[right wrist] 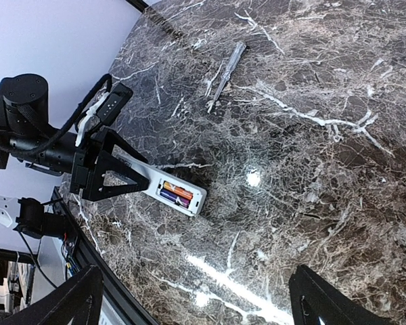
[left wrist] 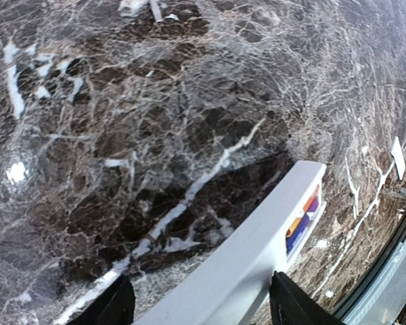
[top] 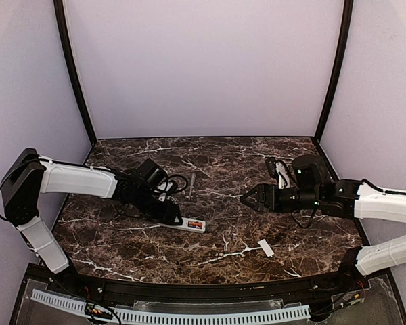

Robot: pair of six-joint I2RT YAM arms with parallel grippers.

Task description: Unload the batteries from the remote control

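Note:
The white remote control (top: pixel 187 224) lies back-up on the marble table, left of centre. Its battery recess is open, and the orange-red and dark batteries (top: pixel 196 223) sit in it side by side. My left gripper (top: pixel 172 215) is open around the remote's near end. In the left wrist view its fingers (left wrist: pixel 298 305) are at the sides of the remote (left wrist: pixel 257 244), with the batteries (left wrist: pixel 301 227) beyond them. My right gripper (top: pixel 247 198) is open and empty, hovering to the right of the remote. The right wrist view shows the remote (right wrist: pixel 197 201), the batteries (right wrist: pixel 174 194) and the left gripper (right wrist: pixel 111 172).
A small flat white cover piece (top: pixel 266 248) lies near the front edge, right of centre; it also shows in the left wrist view (left wrist: pixel 397 157). A thin screwdriver (top: pixel 191 185) lies behind the remote and shows in the right wrist view (right wrist: pixel 224 74). Black cables trail by the left wrist.

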